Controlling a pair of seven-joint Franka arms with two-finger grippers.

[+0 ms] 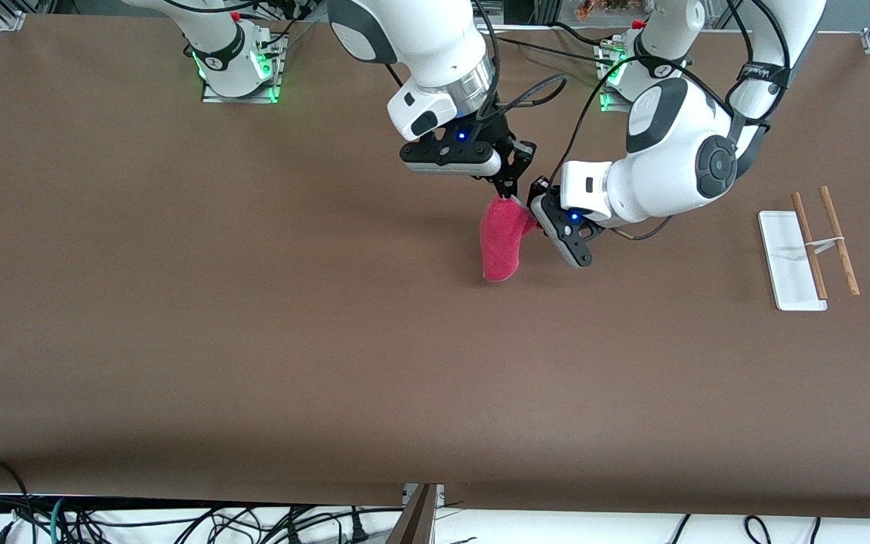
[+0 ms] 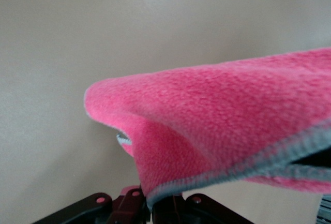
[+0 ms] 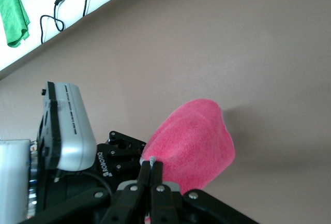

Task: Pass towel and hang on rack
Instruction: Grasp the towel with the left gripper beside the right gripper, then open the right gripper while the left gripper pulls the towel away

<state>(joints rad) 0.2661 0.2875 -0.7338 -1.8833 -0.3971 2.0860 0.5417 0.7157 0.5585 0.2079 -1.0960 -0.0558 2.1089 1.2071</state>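
The towel is up in the air over the middle of the brown table, a small fuzzy pink cloth with thin grey edging, hanging down in a loose fold. Both claws have it at once. The right gripper comes down from above and pinches the top corner, fingers pressed tight together on the fabric; in the right wrist view you can see the 2 black fingers meeting on a grey-edged tip of the towel. The left gripper reaches in from the side, toward the left arm's end of the table, and it's clamped on the towel's upper edge just beside the other claw. In the left wrist view the towel fills about a third of the picture, its grey hem running down into the dark fingers.

The rack sits well apart from all this, at the left arm's end of the table: flat white base, 2 thin brown wooden rods side by side on a pale wire support.
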